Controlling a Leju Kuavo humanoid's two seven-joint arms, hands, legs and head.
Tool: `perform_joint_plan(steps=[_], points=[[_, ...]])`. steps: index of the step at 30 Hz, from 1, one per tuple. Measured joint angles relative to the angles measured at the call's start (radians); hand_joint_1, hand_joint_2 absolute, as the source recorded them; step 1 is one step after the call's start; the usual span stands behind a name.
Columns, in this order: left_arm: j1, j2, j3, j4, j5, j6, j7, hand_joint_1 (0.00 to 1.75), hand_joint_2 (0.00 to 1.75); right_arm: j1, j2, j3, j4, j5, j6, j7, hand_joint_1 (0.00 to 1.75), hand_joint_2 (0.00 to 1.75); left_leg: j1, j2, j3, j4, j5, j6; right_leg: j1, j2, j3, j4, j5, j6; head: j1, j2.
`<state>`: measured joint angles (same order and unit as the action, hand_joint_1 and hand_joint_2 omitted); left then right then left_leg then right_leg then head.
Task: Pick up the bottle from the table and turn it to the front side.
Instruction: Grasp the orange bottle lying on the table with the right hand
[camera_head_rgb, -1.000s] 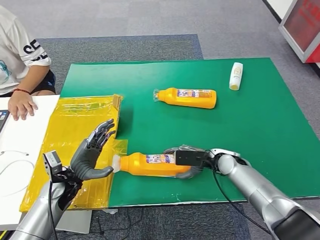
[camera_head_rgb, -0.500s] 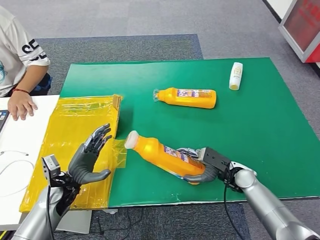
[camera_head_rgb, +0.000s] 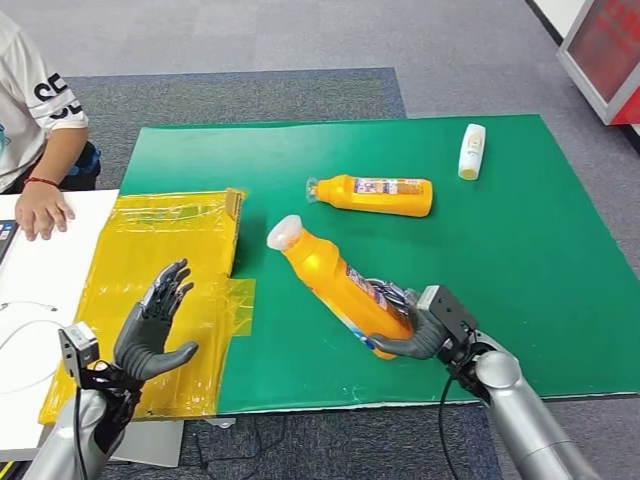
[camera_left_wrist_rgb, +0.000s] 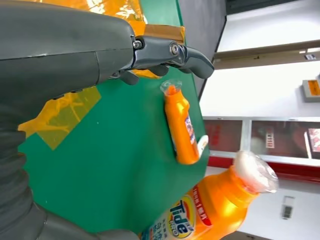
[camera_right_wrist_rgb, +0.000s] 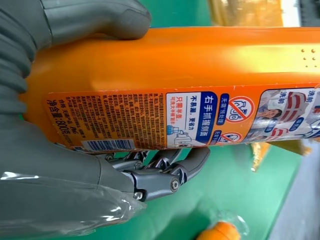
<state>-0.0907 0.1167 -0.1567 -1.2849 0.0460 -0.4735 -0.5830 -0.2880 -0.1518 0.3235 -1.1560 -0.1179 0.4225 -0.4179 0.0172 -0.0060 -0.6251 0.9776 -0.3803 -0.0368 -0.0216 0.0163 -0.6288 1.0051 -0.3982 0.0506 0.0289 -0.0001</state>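
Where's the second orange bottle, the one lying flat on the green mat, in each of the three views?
Head view: lying orange bottle at the mat's far middle, cap pointing left.
Left wrist view: same bottle mid-frame, just past the left hand's fingertips.
Right wrist view: an orange cap end at the bottom edge, probably this bottle.
Shared landmark: the held bottle, gripped by the right hand.

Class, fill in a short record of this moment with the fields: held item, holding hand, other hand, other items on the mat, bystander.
held item: orange bottle, tilted, cap end raised off the green mat
holding hand: right hand, gripping the bottle's base end
other hand: left hand, fingers spread over the yellow bag
other items on the mat: second orange bottle lying flat; small white bottle
bystander: person at the white table
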Motion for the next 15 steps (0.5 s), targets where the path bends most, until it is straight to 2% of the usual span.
perform_joint_plan(steps=[2,8,15], points=[[0.004,-0.003,0.010,0.003,0.037,-0.048,-0.002,0.00,1.75,0.010,0.015,-0.017,-0.023,0.000,-0.001,0.004,1.75,1.75,0.000,0.000,0.000,0.000,0.000,0.000,0.000,0.000,0.000,0.000,0.000,0.000,0.000,0.000],[-0.013,-0.003,0.010,0.049,0.193,-0.290,-0.011,0.00,1.75,0.011,0.053,-0.019,-0.077,0.027,-0.009,0.010,1.75,1.75,0.000,0.000,0.000,0.000,0.000,0.000,0.000,0.000,0.000,0.000,0.000,0.000,0.000,0.000],[-0.061,0.012,-0.023,0.094,0.306,-0.475,0.011,0.00,1.75,-0.021,0.086,0.043,-0.116,0.108,-0.042,0.011,1.75,1.75,0.000,0.000,0.000,0.000,0.000,0.000,0.000,0.000,0.000,0.000,0.000,0.000,0.000,0.000]])
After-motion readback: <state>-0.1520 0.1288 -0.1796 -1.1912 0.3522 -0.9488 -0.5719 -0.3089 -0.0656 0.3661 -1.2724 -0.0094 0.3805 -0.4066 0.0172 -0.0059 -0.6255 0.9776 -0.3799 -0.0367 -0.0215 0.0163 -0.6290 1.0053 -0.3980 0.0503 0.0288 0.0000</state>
